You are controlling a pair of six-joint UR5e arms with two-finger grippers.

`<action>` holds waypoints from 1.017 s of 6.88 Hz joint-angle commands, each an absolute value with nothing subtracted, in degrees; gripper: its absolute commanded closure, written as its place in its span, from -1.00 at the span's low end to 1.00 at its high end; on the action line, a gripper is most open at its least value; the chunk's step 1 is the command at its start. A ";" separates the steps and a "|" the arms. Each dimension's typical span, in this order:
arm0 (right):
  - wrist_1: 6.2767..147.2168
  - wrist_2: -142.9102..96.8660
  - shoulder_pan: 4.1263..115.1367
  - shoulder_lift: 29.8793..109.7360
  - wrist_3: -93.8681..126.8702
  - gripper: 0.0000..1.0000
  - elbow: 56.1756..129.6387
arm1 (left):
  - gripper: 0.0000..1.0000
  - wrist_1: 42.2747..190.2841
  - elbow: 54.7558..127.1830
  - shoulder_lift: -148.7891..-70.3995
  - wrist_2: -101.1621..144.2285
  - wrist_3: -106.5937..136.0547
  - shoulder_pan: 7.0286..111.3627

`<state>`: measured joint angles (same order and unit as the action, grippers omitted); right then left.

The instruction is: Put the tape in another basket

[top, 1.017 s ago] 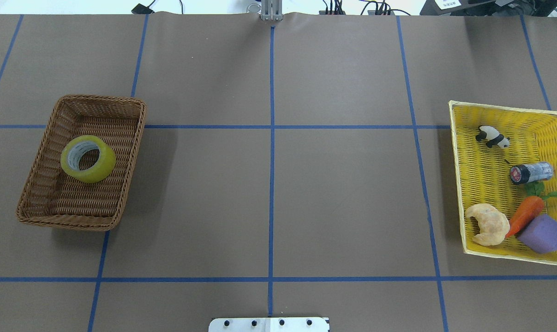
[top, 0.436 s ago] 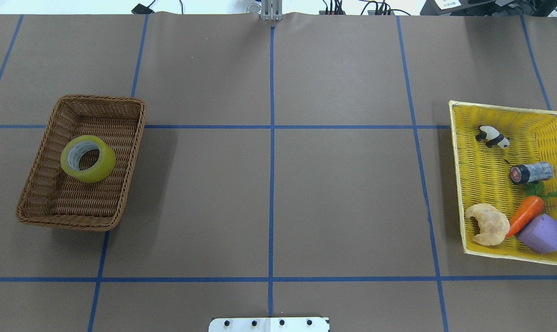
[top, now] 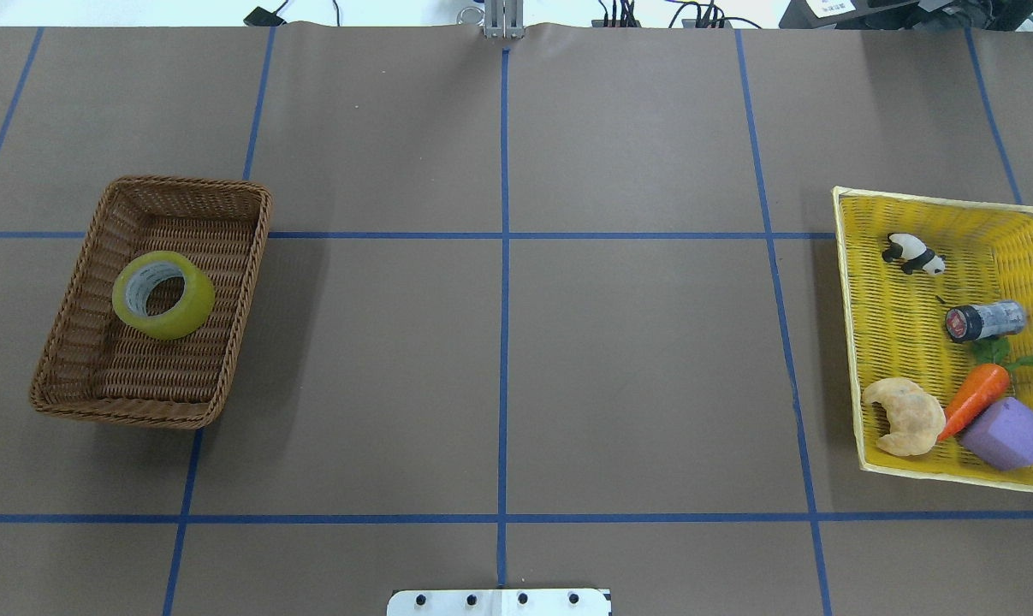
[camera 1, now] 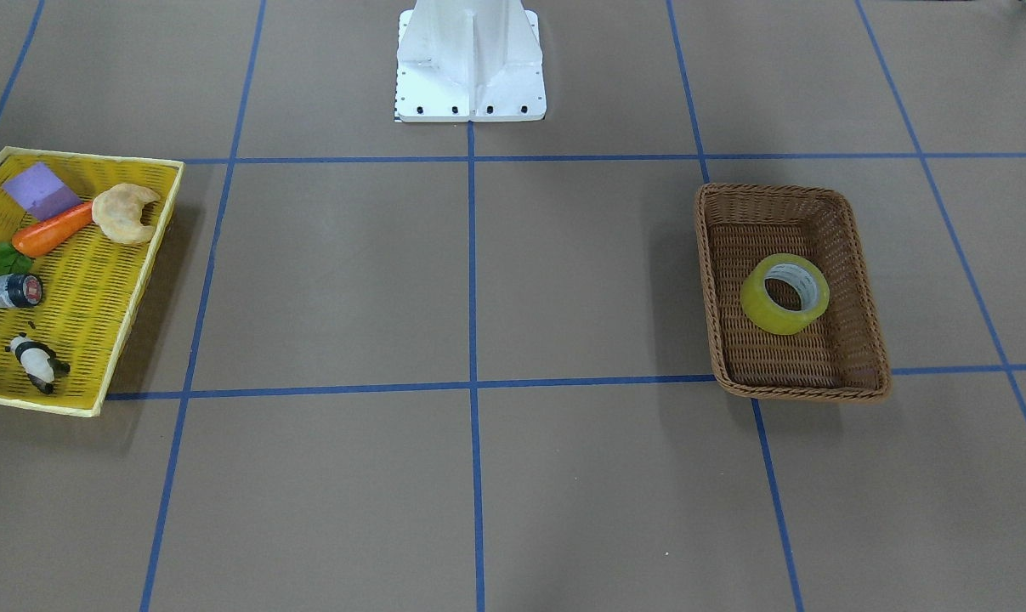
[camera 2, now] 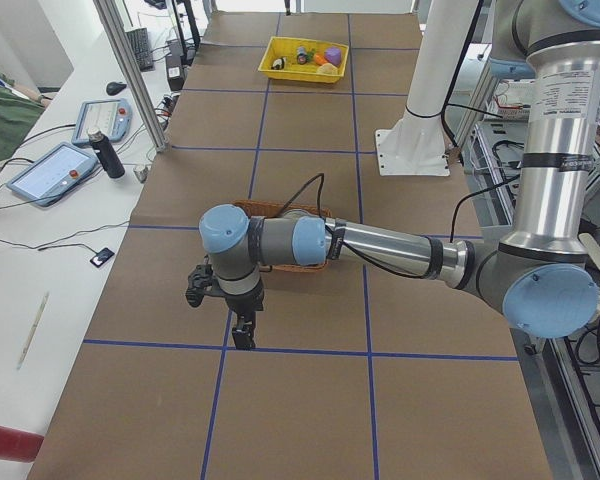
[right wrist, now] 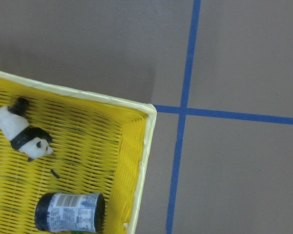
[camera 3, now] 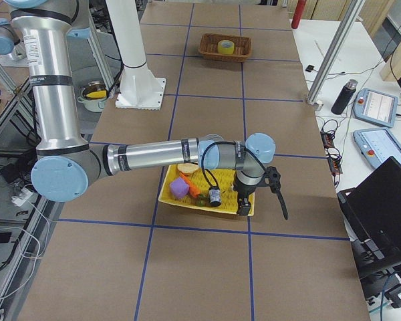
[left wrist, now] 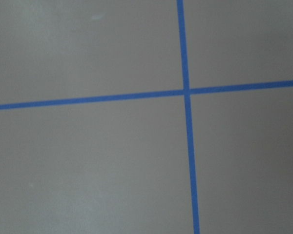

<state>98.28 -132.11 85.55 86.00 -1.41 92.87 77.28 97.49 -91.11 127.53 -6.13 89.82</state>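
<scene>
The yellow tape roll (top: 163, 295) lies flat inside the brown wicker basket (top: 251, 282) on the robot's left side of the table. Both also show in the front-facing view, tape (camera 1: 785, 293) in the basket (camera 1: 717, 306), and far off in the exterior right view (camera 3: 225, 46). My left gripper (camera 2: 242, 338) shows only in the exterior left view, hanging above bare table on the near side of the basket; I cannot tell if it is open. My right gripper (camera 3: 244, 206) shows only in the exterior right view, over the yellow tray's edge; I cannot tell its state either.
A flat yellow mesh tray (top: 850, 342) on the robot's right holds a toy panda (top: 911, 253), a small bottle (top: 985, 321), a carrot (top: 976, 396), a croissant (top: 905, 417) and a purple block (top: 1006, 433). Blue tape lines grid the brown table. The robot base plate (camera 1: 470, 106) stands at the middle.
A small dark piece at the right edge of the overhead view has gone out of view. The tape, the basket and the tray have not moved.
</scene>
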 commanded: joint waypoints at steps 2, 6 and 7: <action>102.28 -132.01 88.06 86.05 -1.49 -1.00 92.90 | -0.97 82.43 97.73 -85.79 132.80 -5.89 90.61; 102.39 -132.01 88.42 86.57 -1.49 -1.00 92.90 | -0.97 82.44 97.73 -85.78 132.80 -5.98 90.70; 102.31 -132.01 88.33 86.57 -1.49 -1.00 92.90 | -0.97 82.44 97.73 -85.78 132.80 -6.24 90.70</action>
